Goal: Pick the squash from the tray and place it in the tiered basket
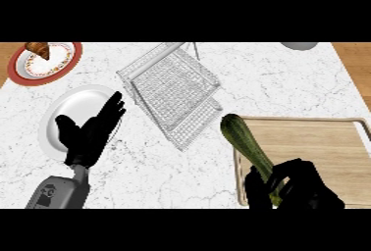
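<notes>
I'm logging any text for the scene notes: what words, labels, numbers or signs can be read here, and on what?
None can be read.
A dark mark on the left forearm: too blurred to read.
The red-rimmed plate: a speckled pattern only, no lettering.

Not seeing any readable text, labels, brand names or nrs anywhere tbh. Only thing coming close is a dark mark on the left forearm, just below the left hand, and it's showing up too blurry to read.
</notes>
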### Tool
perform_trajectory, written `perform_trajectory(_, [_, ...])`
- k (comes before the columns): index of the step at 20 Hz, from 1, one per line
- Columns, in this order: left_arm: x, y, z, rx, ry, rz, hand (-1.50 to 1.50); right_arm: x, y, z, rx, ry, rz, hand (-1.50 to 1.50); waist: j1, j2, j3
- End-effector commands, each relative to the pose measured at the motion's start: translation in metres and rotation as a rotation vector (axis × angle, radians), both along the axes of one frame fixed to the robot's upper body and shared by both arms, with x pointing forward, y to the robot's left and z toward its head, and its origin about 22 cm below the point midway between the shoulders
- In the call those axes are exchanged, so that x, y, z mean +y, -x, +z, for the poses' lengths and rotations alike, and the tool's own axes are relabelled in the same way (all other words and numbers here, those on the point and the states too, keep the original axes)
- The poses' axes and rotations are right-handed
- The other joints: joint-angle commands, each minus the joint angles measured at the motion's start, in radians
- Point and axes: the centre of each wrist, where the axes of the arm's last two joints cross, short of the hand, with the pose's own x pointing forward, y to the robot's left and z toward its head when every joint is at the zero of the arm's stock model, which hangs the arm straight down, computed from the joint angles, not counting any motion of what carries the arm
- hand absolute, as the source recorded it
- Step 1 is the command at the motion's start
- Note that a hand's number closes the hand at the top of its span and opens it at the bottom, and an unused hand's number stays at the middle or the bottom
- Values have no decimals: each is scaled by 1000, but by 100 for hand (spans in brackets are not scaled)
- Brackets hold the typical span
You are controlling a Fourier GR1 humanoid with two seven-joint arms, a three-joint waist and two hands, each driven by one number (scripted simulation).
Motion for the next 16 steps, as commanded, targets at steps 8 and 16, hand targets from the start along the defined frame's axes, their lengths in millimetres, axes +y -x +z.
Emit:
perform_trajectory(8, [-17, -5, 6, -19, 25, -68, 0, -4, -45, 40, 4, -136, -240, 150, 68, 18, 4])
perform_trajectory(16, [-33, -9, 7, -26, 22, -121, 0, -4, -104, 66, 0, -180, -264, 150, 114, 29, 9])
